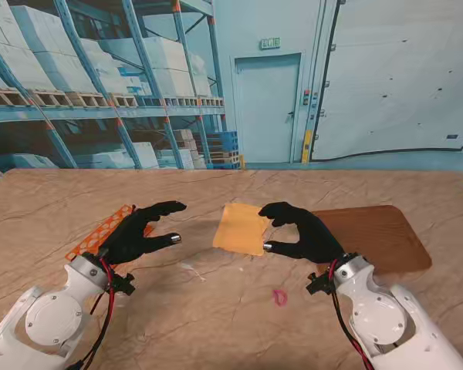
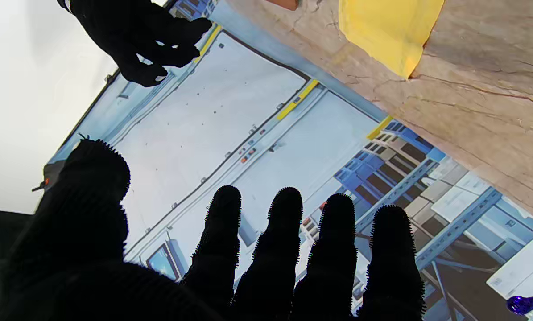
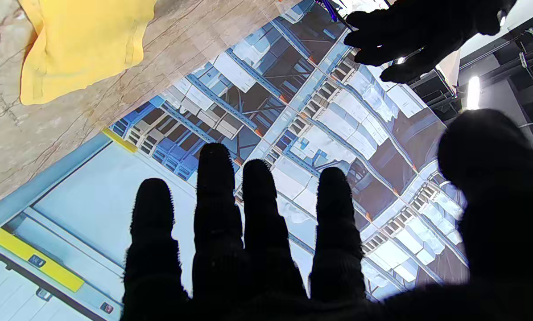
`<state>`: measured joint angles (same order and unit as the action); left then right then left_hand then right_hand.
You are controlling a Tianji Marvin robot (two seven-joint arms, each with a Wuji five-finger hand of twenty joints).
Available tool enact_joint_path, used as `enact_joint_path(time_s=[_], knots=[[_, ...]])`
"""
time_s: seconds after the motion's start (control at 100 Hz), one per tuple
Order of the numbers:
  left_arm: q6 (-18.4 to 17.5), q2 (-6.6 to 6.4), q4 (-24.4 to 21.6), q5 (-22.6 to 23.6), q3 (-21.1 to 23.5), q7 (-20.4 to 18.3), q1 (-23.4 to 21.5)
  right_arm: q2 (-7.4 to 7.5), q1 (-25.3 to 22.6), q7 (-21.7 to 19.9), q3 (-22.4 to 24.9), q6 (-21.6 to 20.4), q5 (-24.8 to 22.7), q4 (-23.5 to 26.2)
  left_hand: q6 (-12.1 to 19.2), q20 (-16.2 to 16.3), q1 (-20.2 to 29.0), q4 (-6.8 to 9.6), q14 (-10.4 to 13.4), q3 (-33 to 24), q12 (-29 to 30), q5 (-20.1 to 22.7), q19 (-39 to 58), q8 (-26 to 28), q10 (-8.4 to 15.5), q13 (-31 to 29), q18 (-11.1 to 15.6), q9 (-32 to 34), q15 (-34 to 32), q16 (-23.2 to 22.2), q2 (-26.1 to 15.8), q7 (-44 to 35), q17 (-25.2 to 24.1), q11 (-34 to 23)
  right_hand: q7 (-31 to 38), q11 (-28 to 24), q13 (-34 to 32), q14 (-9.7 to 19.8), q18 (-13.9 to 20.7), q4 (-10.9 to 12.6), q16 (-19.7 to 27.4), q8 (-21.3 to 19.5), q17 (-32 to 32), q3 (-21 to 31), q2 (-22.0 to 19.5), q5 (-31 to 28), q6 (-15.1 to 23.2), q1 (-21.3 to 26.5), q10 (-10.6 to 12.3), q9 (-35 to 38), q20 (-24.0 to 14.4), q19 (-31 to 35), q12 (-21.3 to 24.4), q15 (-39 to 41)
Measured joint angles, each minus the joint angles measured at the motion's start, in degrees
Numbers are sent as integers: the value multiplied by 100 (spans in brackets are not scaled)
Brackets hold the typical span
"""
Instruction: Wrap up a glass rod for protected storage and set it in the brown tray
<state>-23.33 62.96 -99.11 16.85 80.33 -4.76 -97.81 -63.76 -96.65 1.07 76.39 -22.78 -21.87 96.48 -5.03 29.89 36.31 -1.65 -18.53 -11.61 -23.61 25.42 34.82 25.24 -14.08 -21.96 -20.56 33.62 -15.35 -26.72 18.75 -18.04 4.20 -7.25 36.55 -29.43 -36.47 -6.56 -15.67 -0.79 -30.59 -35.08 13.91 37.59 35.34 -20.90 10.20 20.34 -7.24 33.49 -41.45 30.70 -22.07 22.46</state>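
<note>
Closest to me on the desk (image 1: 216, 308) there's a tiny pink loop (image 1: 279, 297), maybe a rubber band, too small to say. A faint clear sliver (image 1: 191, 268) lies between the arms; it could be the glass rod but I honestly can't tell.

A bit farther out, the left robot hand (image 1: 143, 230) hovers with thumb and fingers spread and nothing in it. It partly hides an orange patterned sheet (image 1: 100, 235) that sticks out past it on the left. The right robot hand (image 1: 299, 230) is also spread wide and holding nothing, fingertips just beside the edge of the yellow cloth (image 1: 241, 228), though I can't tell if they touch. The cloth lies flat between the two hands.

The brown tray (image 1: 378, 235) sits to the right, its near corner covered by the right hand and wrist.

In the left wrist view a blue-tipped thing (image 2: 527, 304) gets cut off at the corner.
</note>
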Motion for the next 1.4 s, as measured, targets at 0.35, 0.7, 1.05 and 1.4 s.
enact_joint_path(time_s=[0.35, 0.7, 1.05, 1.4], knots=[[19, -4, -3, -10, 2, -42, -9, -7, -38, 47, 15, -27, -34, 34, 0, 0, -1, 0, 0, -1, 0, 0, 0, 0, 0, 0, 0, 0, 0, 0, 0, 0, 1, 0, 0, 0, 0, 0, 4, 0, 0, 22, 0, 0, 0, 0, 0, 0, 0, 0, 0, 1, 0, 4], [100, -20, -5, 469, -30, -15, -3, -2, 78, 169, -175, 161, -353, 15, 0, 0, -1, 0, 0, -1, 0, 0, 0, 0, 0, 0, 0, 0, 0, 0, 0, 0, 1, 0, 69, -75, -1, 0, 52, 0, -70, 39, 57, 0, 4, -187, 0, 67, 0, 0, 0, 77, 0, 153], [375, -65, 12, 652, -287, -26, 114, 3, 153, 140, -298, 238, -494, 9, 0, 0, -1, 0, 0, -1, 0, 0, 0, 0, 0, 0, 6, 35, 0, 0, 0, 0, 1, 0, 100, -89, -1, 0, 52, 0, -72, 35, 67, 0, 4, -390, 0, 67, -5, 0, 0, 136, 0, 221], [763, -113, 185, 762, -706, -334, 503, -9, 106, 313, -261, 189, -644, 28, 0, 0, -1, 0, 0, -1, 0, 0, 39, 59, 0, 0, 18, 35, -3, 0, 0, -42, 1, 0, 107, -210, -9, 0, 52, 0, -119, 35, 95, -3, 4, -485, 0, 135, -8, 0, 0, 231, 0, 376]])
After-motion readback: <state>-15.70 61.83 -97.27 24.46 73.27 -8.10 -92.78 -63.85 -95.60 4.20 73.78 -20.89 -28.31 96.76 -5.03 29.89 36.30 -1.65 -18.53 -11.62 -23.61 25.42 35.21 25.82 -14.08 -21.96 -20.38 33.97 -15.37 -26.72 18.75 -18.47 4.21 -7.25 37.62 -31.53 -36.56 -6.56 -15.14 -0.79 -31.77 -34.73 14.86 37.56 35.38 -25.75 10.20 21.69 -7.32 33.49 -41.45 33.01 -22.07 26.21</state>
